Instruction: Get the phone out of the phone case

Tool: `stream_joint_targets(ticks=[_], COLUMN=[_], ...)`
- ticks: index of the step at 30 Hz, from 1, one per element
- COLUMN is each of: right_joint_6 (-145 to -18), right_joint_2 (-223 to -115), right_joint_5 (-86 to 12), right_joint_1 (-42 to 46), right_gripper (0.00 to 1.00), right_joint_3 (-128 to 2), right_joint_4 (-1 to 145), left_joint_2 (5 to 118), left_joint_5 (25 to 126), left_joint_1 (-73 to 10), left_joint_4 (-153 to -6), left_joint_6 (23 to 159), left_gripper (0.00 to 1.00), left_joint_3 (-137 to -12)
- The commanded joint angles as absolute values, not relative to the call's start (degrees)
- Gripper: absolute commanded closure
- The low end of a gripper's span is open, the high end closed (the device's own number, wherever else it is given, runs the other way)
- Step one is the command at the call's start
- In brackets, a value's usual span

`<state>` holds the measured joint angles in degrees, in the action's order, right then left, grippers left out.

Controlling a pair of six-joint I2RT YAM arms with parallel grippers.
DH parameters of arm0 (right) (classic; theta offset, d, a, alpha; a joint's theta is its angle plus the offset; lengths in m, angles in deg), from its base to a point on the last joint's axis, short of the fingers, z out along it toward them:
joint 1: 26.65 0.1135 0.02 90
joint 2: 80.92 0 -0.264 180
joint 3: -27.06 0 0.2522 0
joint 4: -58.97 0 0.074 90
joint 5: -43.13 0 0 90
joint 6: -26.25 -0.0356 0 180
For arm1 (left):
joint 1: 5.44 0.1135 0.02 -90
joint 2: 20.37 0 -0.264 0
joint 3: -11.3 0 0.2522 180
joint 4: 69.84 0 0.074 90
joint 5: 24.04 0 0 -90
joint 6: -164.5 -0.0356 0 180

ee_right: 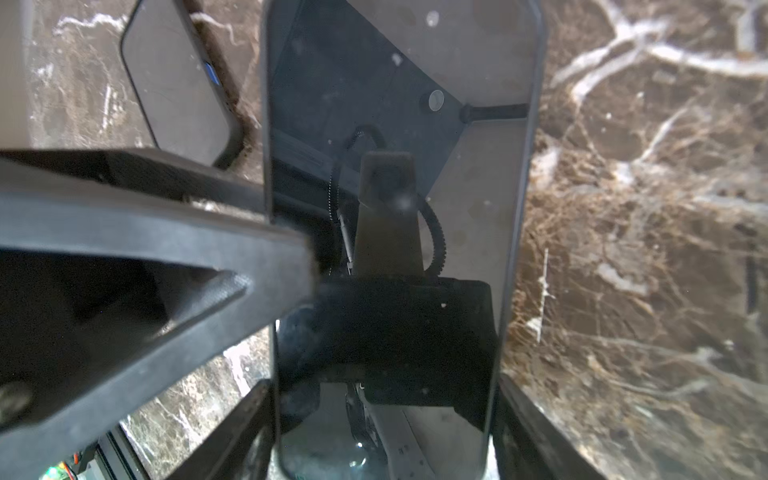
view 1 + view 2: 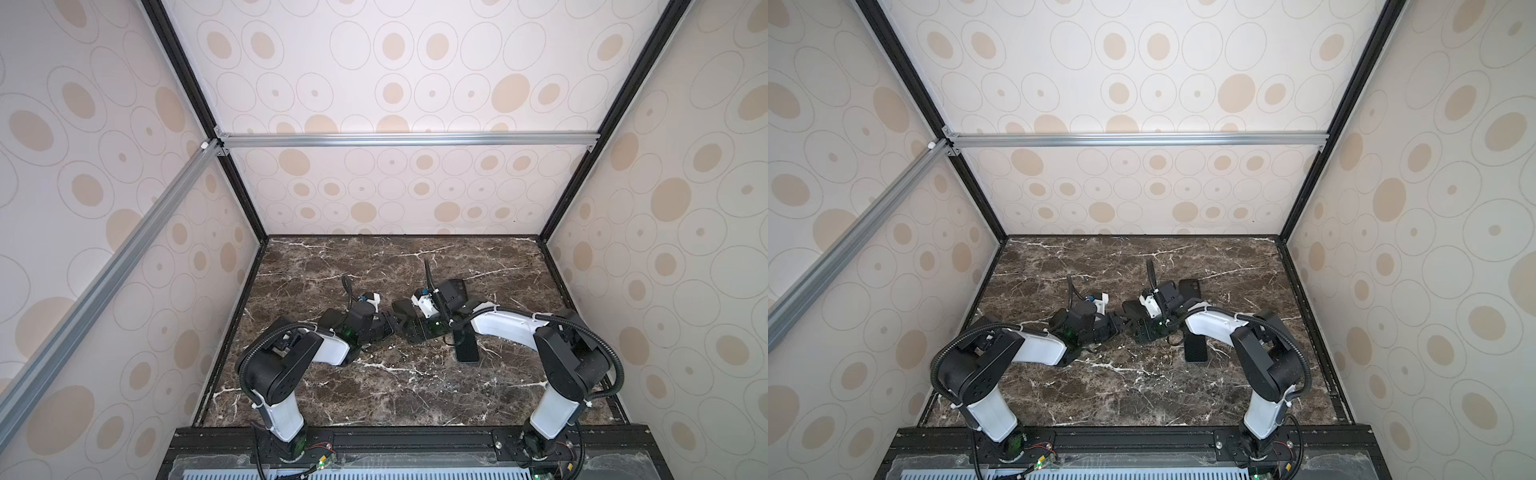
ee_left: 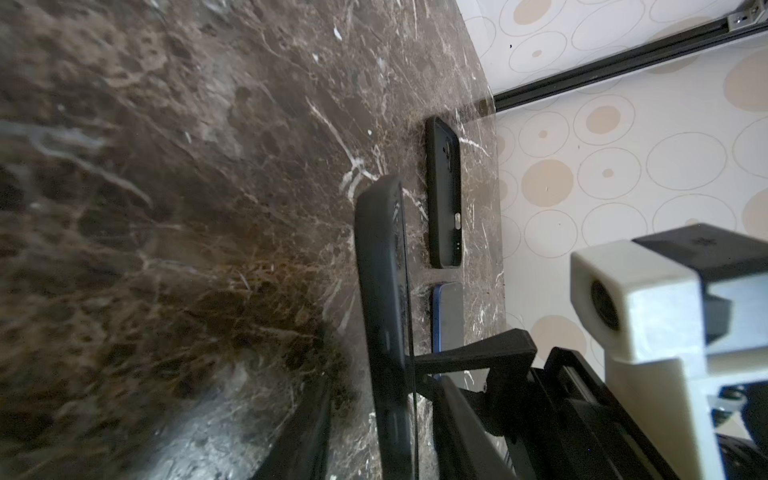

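Observation:
The phone [image 1: 374, 83] sits in a black phone case [image 3: 378, 291], held up on its edge above the marble table [image 2: 395, 386]. My right gripper [image 1: 384, 411] is shut across the case's two long sides. The left gripper [image 3: 384, 378] straddles the same phone from the other side. One of its fingers [image 1: 166, 249] lies at the screen's edge. The other finger stands off the case's back with a visible gap, so this gripper is open. In both top views the two grippers meet at mid-table around the cased phone [image 2: 404, 309].
An empty black case [image 3: 444, 195] lies flat on the table behind the right arm [image 2: 498, 326]. A bare blue-edged phone [image 2: 467, 345] lies nearer the front, under that arm. Patterned walls close in the table on three sides.

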<state>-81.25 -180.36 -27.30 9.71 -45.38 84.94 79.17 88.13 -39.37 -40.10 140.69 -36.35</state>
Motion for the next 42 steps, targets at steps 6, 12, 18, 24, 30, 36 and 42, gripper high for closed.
stream_joint_targets(ticks=[6,12,18,24,30,36,42], right_joint_6=[-79.54,-78.22,-77.60,-77.54,-76.96,-76.96,-77.68], right_joint_2=[-177.93,-177.31,-174.97,-166.35,-153.72,-147.03,-142.76], right_joint_5=[-27.21,-29.20,-31.29,-33.31,-34.48,-39.87,-35.87], right_joint_1=[11.17,11.33,11.33,11.32,11.32,11.19,11.12], right_gripper=[0.25,0.25,0.24,0.06,0.00,0.03,0.14], right_joint_3=[-46.20,-46.47,-46.07,-41.46,-33.49,-37.21,-38.56], right_joint_4=[83.15,84.39,84.94,78.53,67.60,75.69,71.35], left_joint_2=[80.52,79.83,77.45,70.94,61.01,55.10,48.01], left_joint_5=[89.87,90.44,90.77,90.46,85.68,84.34,83.07], left_joint_1=[-40.09,-40.06,-39.96,-39.37,-38.80,-38.53,-38.52], left_joint_4=[-36.50,-36.54,-37.28,-40.97,-56.03,-63.75,-58.97], left_joint_6=[141.60,140.94,139.40,134.55,122.21,114.90,113.44], left_gripper=[0.79,0.90,1.00,1.00,1.00,1.00,1.00], left_joint_3=[-38.16,-38.23,-38.70,-39.89,-45.44,-50.11,-47.70])
